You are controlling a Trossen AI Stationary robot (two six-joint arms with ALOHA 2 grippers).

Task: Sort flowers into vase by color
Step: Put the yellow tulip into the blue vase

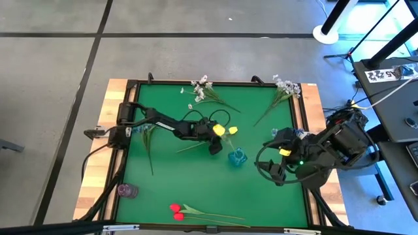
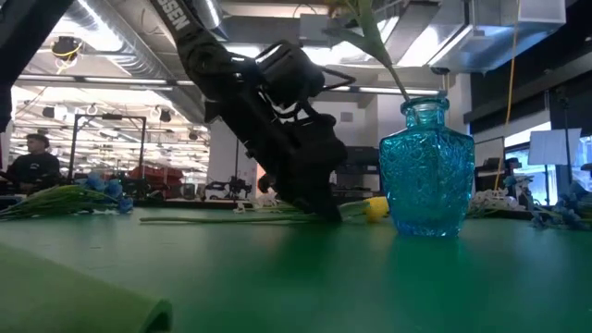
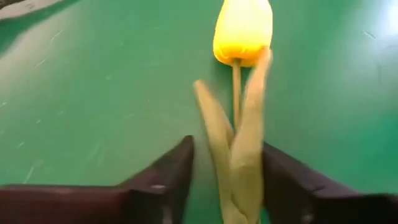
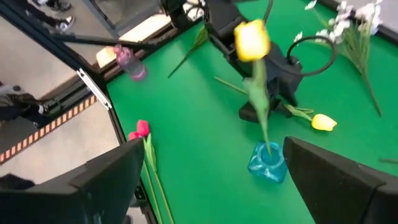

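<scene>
On left arm (image 2: 199, 42): partial white lettering

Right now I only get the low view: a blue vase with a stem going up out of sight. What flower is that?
Observer: A yellow tulip, standing in the vase.
Operator: What's that dark arm doing?
Observer: Its left pincer straddles a second yellow tulip lying flat, fingers not yet closed on it.
Operator: And the other arm?
Observer: The right pincer waits open over the table's right side, facing the vase.
</scene>
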